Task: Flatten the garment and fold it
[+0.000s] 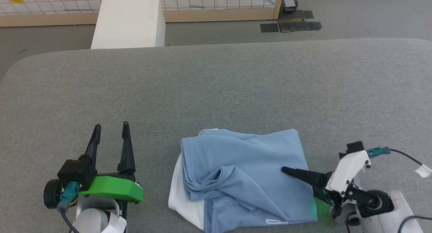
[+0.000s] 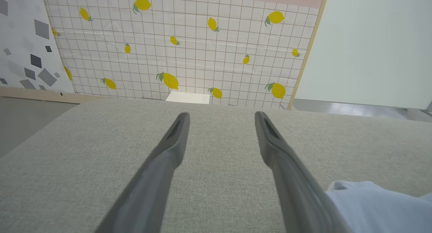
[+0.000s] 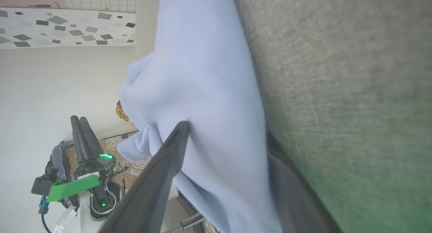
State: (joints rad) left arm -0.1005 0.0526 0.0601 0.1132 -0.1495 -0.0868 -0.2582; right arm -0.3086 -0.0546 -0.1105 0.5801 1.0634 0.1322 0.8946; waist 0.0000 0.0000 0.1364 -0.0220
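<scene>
Head view: garment (image 1: 243, 169), light blue, rumpled and partly folded, lies on grey desk (image 1: 216, 91) by its near edge; left tool (image 1: 111, 125) well left of garment, fingers spread, empty; right tool (image 1: 293, 175) at garment's right edge, fingers spread, one over the cloth, the other under it.

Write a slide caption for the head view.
Open right gripper straddles the crumpled blue garment's right edge on the grey table; open left gripper rests apart.
</scene>
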